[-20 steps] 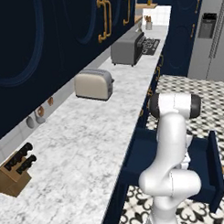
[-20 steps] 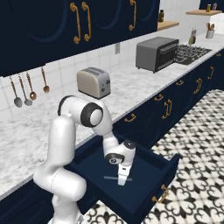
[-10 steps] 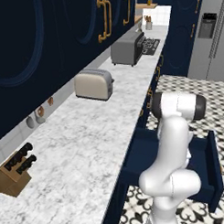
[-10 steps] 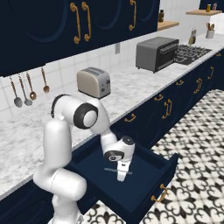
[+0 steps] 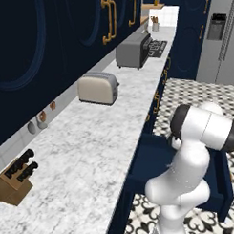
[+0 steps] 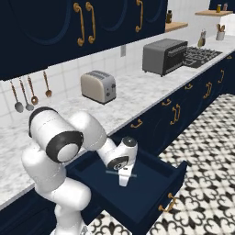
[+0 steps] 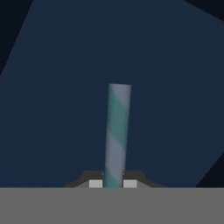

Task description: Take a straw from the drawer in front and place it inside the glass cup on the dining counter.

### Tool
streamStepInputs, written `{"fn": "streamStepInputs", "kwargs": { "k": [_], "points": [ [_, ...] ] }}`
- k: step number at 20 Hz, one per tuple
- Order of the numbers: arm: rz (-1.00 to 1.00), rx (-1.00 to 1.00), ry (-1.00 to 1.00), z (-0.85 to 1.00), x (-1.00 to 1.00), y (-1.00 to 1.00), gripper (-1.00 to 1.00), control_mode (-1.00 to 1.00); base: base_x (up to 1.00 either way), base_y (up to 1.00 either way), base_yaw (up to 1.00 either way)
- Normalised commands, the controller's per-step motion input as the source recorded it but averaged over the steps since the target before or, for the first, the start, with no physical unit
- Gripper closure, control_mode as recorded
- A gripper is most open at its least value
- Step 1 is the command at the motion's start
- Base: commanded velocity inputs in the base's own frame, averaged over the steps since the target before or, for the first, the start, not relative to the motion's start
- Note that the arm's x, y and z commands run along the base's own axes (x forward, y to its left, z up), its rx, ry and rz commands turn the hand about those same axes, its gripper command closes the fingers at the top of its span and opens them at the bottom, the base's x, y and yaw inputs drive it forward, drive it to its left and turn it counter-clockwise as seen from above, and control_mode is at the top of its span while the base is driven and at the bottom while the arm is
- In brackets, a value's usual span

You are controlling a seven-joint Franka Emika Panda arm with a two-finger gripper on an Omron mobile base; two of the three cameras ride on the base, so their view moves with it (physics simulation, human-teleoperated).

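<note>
Toaster (image 5: 98, 88), knife block (image 5: 15, 182), oven (image 6: 164, 55)

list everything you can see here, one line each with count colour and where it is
straw: 1, pale with teal stripes, held up off the drawer floor, pinched between the finger tips
drawer: 1, navy with brass handle, pulled open under the wall counter
wall counter: 1, white-grey marble, along the wall
toaster: 1, cream and silver, on the wall counter
toaster oven: 1, grey, farther along the wall counter
knife block: 1, wooden with black handles, near end of the counter
hanging utensils: 4, brass and grey, on the tiled wall
fridge: 1, grey, far end of the room
gripper: 1, white, down in the drawer, closed on the straw
</note>
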Motion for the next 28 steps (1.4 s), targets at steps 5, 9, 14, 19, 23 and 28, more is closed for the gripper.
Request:
{"fn": "streamStepInputs", "kwargs": {
  "k": [5, 9, 14, 19, 23, 28],
  "points": [
    [0.00, -0.05, -0.06, 1.00, -0.31, -0.09, 1.00, -1.00, 0.00, 0.00, 0.00],
    [0.02, -0.01, -0.06, 1.00, -0.17, -0.21, 1.00, -1.00, 0.00, 0.00, 0.00],
    [0.08, 0.01, -0.01, 1.00, -0.16, -0.29, 1.00, -1.00, 0.00, 0.00, 0.00],
    [0.19, 0.05, 0.00, 1.00, -0.19, -0.30, 1.00, -1.00, 0.00, 0.00, 0.00],
    [0.32, -0.01, -0.08, 0.76, -0.28, -0.14, 1.00, -1.00, 0.00, 0.00, 0.00],
    [0.41, -0.11, -0.21, 0.64, -0.30, -0.04, 1.00, -1.00, 0.00, 0.00, 0.00]
  ]
}}
